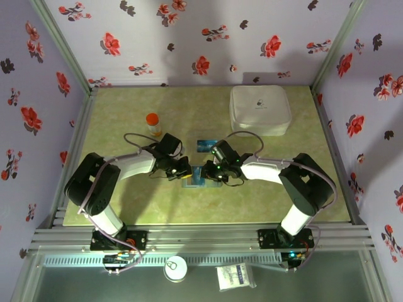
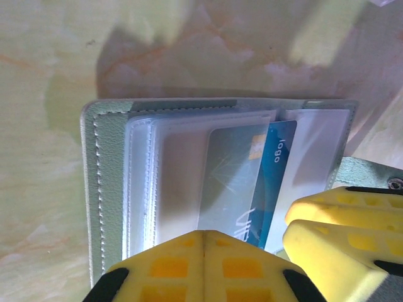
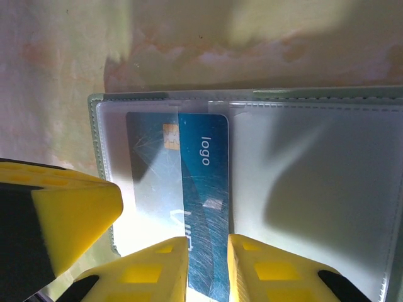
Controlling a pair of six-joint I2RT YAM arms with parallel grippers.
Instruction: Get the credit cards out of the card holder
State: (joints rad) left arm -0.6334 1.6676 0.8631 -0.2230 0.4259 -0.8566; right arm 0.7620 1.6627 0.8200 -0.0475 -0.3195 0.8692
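Card extraction is in hand: a blue card (image 3: 204, 201) marked "logo", partly inside a clear sleeve of the open card holder (image 2: 107, 189), is between the open fingers of the right gripper (image 3: 208, 267). The left gripper (image 2: 203, 267) is held shut, fingers together, over the holder's left part. A straight pull is called for, with the holder pinned. Two cards are counted — a second card (image 1: 206, 146) lies on the table just beyond — and one holder.
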